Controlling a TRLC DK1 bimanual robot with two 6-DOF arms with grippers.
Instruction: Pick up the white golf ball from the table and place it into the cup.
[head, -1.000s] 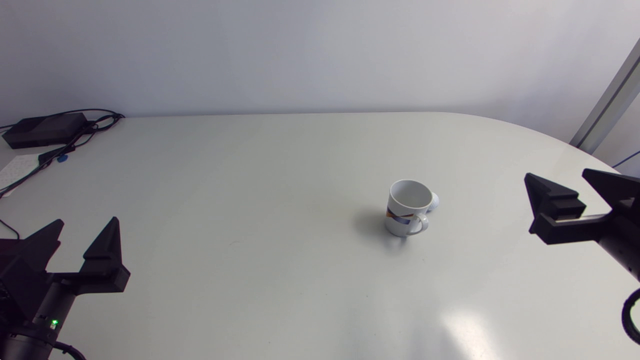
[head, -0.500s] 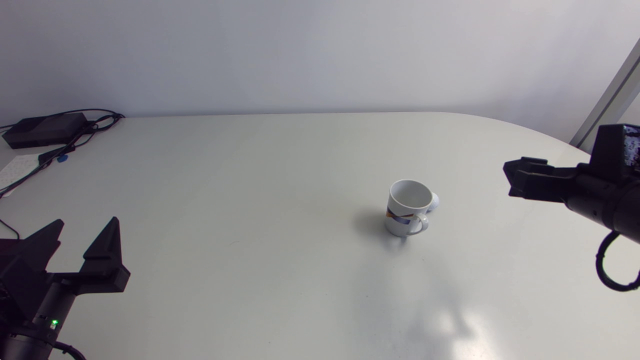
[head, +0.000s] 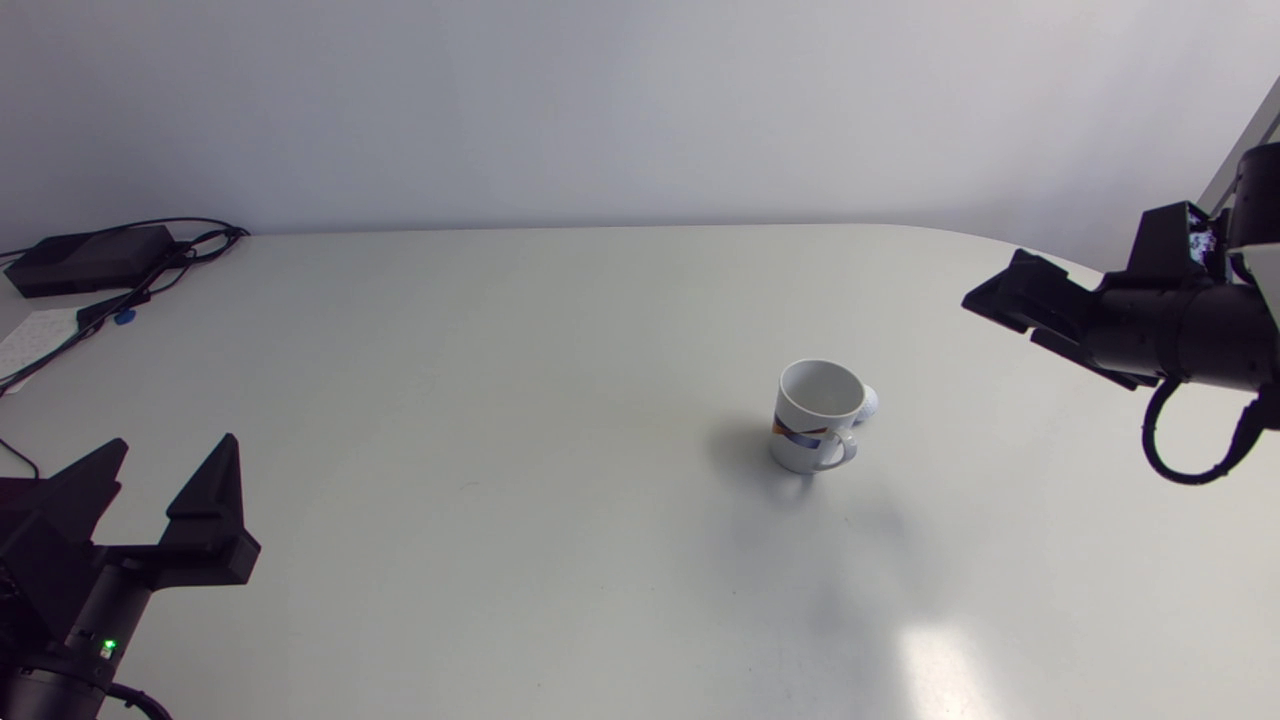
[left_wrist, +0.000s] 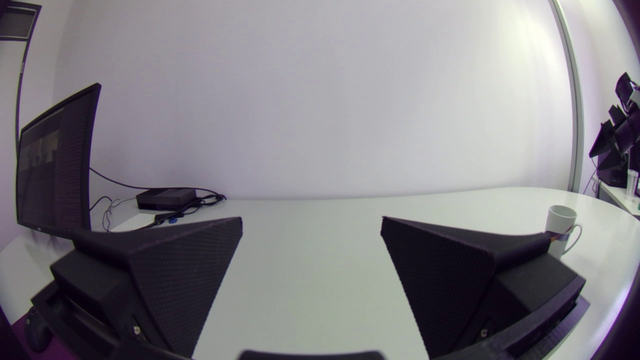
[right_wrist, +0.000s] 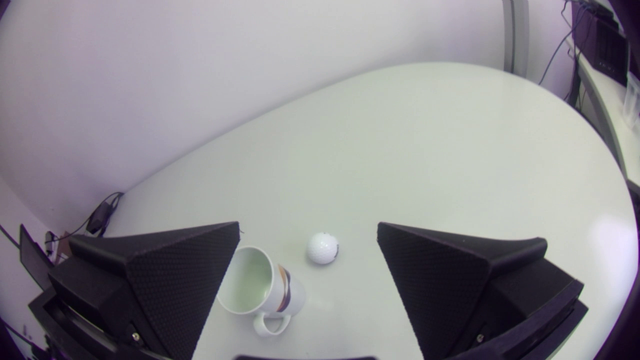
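Observation:
A white cup (head: 815, 415) with a coloured band stands upright right of the table's middle, handle toward the front. The white golf ball (head: 869, 402) lies on the table just behind it to the right, close against its side. My right gripper (head: 1005, 297) hangs open above the table's right side, well away from both. In the right wrist view, the ball (right_wrist: 323, 247) and the cup (right_wrist: 260, 287) lie far below, between that open gripper's (right_wrist: 307, 230) fingers. My left gripper (head: 172, 445) rests open at the front left, empty (left_wrist: 311, 220); the cup (left_wrist: 561, 227) stands far off beyond its right finger.
A black box (head: 88, 258) with cables (head: 150, 285) sits at the table's back left corner, beside a white sheet (head: 30, 338). Bare white tabletop (head: 560, 400) surrounds the cup on all sides.
My right arm has lowered, swung toward the back and in over the table, and turned its gripper edge-on to the head camera. Left arm, cup and ball have not moved.

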